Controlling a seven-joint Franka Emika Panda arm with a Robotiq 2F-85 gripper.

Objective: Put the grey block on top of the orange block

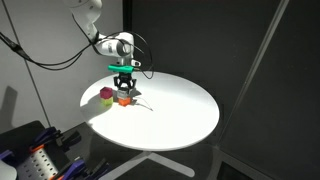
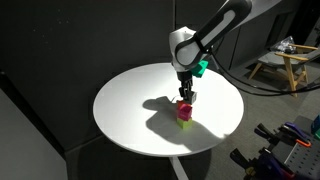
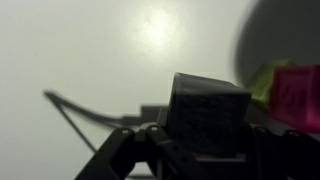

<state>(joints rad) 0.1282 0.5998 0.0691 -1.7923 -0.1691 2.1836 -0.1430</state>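
The step in hand looks like the placement: the grey block [image 3: 208, 112] is off the table and held in the gripper [image 1: 123, 88], and the orange block [image 1: 124, 100] sits directly below it on the round white table [image 1: 185, 125].

In the wrist view the grey block fills the space between the 2 dark fingers, with its top face and 1 side face showing, so the jaws appear to be clamped on its sides. The orange block is not visible in that view; it is probably hidden under the grey one.

In an exterior view the fingers reach down to just above the orange cube. The pictures are too small to tell whether the grey block already touches it or hangs a little above it.

2 other blocks stand close by. A magenta cube [image 1: 105, 95] and a yellow-green block [image 3: 262, 85] lie just beside the orange block, and both show at the right edge of the wrist view.

The next move seems to call for a straight, slow descent until the grey block sits flat and square on the orange one. The jaws should then part gently and the arm lift straight up. Any sideways drift could push the small orange cube or knock its neighbours, and a release off centre could tip the grey block off.
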